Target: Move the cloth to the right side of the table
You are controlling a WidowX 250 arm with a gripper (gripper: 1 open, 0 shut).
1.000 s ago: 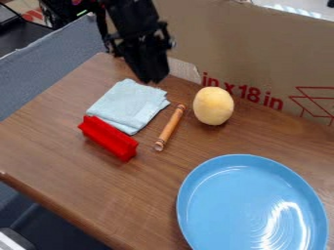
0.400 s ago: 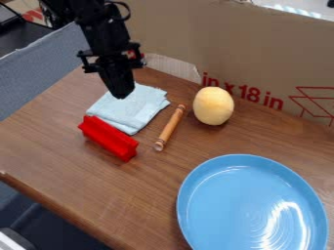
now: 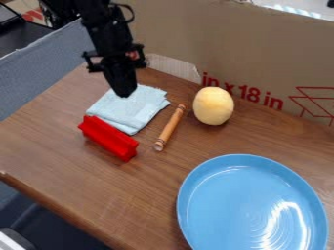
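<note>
Pale blue cloth (image 3: pixel 129 105) flat on tabletop (image 3: pixel 53 137), beside red block (image 3: pixel 108 137); pincer (image 3: pixel 125 91) closed, tip over cloth; grip unclear.

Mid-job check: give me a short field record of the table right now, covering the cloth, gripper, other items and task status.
cloth: pale blue cloth lies flat at the left of the table, not yet moved
gripper: black gripper points down over the cloth's upper edge; jaws shut; whether fabric is pinched cannot be told
red block: red block sits just in front of the cloth
wooden stick: wooden stick lies right of the cloth
yellow ball: yellow ball sits by the cardboard box
blue plate: blue plate at front right
</note>
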